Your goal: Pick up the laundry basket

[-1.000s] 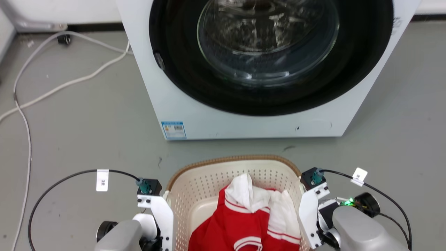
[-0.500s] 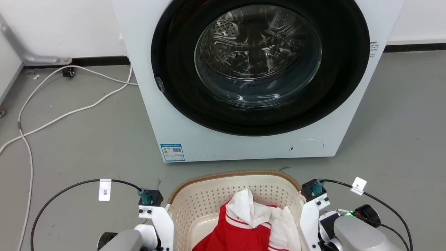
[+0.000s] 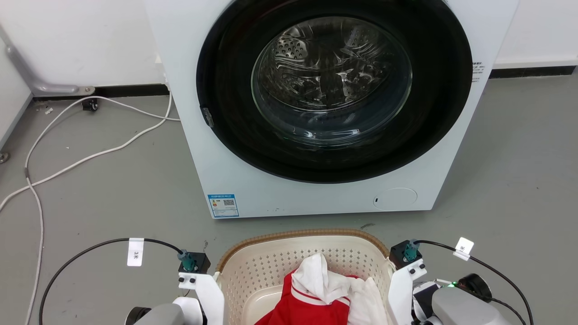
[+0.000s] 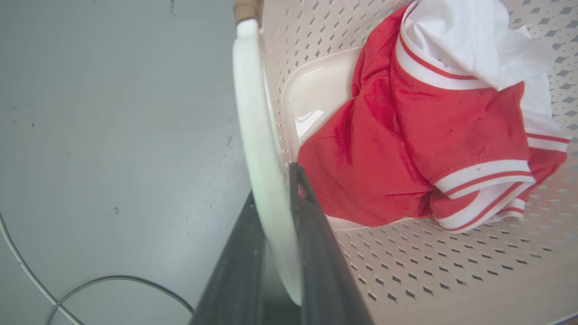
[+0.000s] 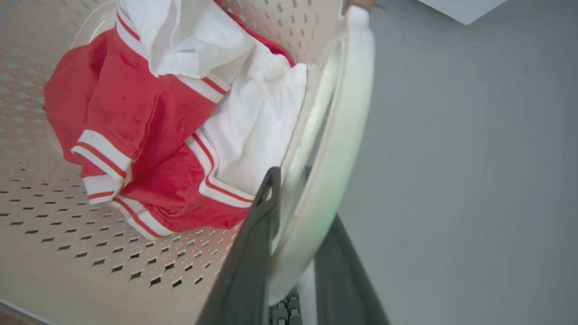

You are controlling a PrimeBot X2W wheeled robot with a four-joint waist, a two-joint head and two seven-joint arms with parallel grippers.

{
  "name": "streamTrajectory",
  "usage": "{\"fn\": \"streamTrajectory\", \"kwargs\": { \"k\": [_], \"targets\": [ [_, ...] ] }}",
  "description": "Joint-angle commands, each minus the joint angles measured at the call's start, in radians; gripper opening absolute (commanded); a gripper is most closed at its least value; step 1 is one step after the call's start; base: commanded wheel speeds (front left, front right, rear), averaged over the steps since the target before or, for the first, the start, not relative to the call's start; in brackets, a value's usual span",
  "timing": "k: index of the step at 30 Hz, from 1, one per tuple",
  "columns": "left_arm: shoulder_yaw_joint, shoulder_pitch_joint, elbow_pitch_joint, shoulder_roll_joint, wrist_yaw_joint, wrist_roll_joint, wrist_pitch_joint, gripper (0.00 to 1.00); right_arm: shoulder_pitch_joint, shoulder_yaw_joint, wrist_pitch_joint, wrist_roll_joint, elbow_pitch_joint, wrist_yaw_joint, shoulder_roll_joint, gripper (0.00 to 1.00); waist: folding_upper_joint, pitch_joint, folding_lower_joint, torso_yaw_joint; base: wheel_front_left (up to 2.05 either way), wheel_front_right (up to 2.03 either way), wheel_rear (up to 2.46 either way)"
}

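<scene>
- Change: over the last second the whole head view has shifted. The washing machine [image 3: 253, 180] now sits lower in frame and more wall shows above it, which is the camera moving, not the machine. The laundry basket [image 3: 302, 234] has kept its place between the two forearms. This suggests the body is rising with the basket held, so the lift is probably under way.
- Left hand [image 4: 274, 189]: closed on the basket's white left handle [image 4: 253, 113], one finger inside the wall and one outside.
- Right hand [image 5: 303, 196]: clamped the same way on the right handle [image 5: 347, 90].
- Basket position: directly in front of the robot, near the machine's front. Whether its base has left the floor [image 3: 113, 194] cannot be told.
- Contents: a red-and-white garment [image 4: 406, 135] lies loose inside, below the rim.
- Surroundings: the closed glass door [image 3: 332, 81] stands ahead. White cables [image 3: 90, 155] trail over the floor to the left, well apart from the basket. Nothing appears to obstruct a straight lift.
</scene>
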Motion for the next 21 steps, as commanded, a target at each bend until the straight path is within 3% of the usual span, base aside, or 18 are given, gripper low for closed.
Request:
{"fn": "streamTrajectory", "kwargs": {
  "k": [1, 21],
  "targets": [
    [-0.008, 0.005, -0.002, 0.002, -0.002, -0.005, -0.012, 0.0, 0.012, 0.015, -0.005, 0.01, -0.003, 0.011, 0.008, 0.0, -0.0001, -0.002, 0.0001, 0.001, 0.0, 0.0, 0.0],
    [-0.056, -0.004, 0.008, 0.01, -0.002, -0.054, -0.025, 0.0, -0.013, 0.096, -0.025, 0.092, 0.015, 0.012, 0.012, 0.0, -0.0001, -0.01, 0.0001, -0.002, 0.0, 0.0, 0.0]
  ]
}}
